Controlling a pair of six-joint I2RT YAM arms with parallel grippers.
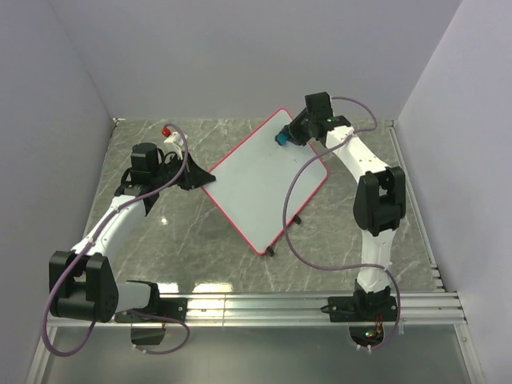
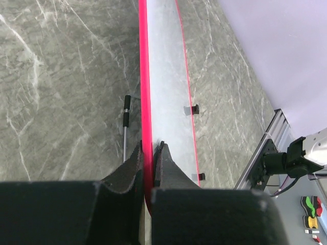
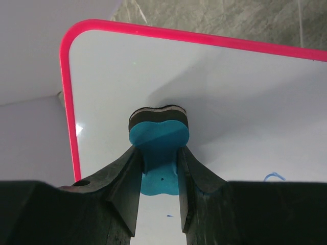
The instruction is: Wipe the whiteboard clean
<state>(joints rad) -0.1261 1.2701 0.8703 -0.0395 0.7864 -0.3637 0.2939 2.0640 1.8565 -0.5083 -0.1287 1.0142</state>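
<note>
Whiteboard [image 1: 264, 180] sits diagonal on the grey marble table [image 1: 160, 240] between my two arms. It has a red-pink frame, and its face looks nearly clean from above.

The left gripper [image 2: 152, 163] is at the whiteboard's left edge, clamped shut on the frame, which the wrist view shows edge-on between the jaws. The right gripper [image 3: 158, 150] is at the whiteboard's far corner, closed on the blue eraser [image 3: 158, 148]. The eraser's dark felt face is pressed to the board just inside the rounded corner.

Step in hand, as I judge it, is wiping.
- I'd hold the left clamp firm so the board can't slide or rock.
- I'd press the felt flat and evenly, not on one edge.
- I'd drag in overlapping strokes from the far corner toward the near side.
- There's a blue scribble [image 3: 273, 176] on the whiteboard to the right of the eraser and a blue speck [image 3: 168, 216] nearer the wrist. I'd route the strokes over both.
- I'd go light near the frame so the eraser doesn't catch the lip.

The whiteboard's two small black feet [image 2: 194, 109] sit on its near-right edge. I can't tell if they lift that side.

A small red thing shows by my left arm, well left of the whiteboard.

Writing: none readable. There's no brand on the board or the eraser. A coloured sticker [image 2: 309, 212] beyond the whiteboard's near end is too small to read.
</note>
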